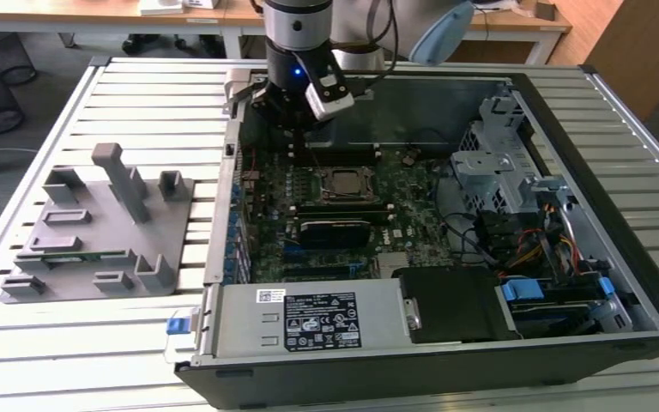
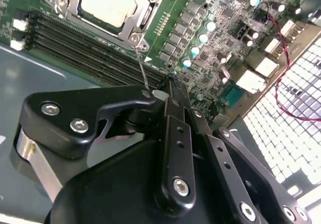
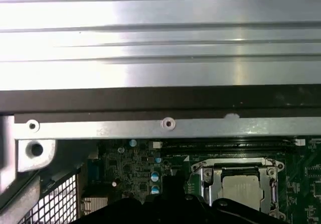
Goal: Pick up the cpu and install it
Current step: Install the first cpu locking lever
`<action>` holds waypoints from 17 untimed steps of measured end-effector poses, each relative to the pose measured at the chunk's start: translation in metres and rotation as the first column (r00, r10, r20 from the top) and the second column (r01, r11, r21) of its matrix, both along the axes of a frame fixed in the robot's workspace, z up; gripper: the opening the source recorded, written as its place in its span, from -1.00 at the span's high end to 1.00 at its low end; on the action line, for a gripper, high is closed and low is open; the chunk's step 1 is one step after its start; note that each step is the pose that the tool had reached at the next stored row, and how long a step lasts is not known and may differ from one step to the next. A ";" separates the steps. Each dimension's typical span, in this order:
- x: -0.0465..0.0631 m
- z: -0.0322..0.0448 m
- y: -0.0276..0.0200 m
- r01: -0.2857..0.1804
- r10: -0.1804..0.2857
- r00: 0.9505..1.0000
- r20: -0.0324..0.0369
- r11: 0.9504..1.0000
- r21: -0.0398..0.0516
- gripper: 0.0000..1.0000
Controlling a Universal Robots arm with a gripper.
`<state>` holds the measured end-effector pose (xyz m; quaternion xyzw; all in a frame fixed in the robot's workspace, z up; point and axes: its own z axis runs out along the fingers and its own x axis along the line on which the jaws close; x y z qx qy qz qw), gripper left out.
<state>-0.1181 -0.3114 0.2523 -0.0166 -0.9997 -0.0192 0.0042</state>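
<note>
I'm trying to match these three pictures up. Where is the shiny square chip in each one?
Exterior view: the cpu sits in its socket at the motherboard's middle, just below the claw.
Second wrist view: cpu in the socket, beyond the claw.
First wrist view: cpu in the socket.
Shared landmark: the socket's metal frame.

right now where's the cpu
The cpu sits in the motherboard socket near the middle of the open computer case in the exterior view, just below the gripper; both wrist views show its silver top inside the socket frame.
</note>
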 end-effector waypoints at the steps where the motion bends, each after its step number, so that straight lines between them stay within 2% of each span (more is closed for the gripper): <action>1: 0.000 0.0000 0.0002 -0.004 0.004 1.000 0.000 1.000 0.000 0.79; 7: 0.010 0.0000 0.0008 -0.012 0.012 1.000 0.000 1.000 0.000 0.79; 17: 0.047 -0.0006 0.0024 -0.012 0.012 1.000 -0.001 1.000 0.000 0.79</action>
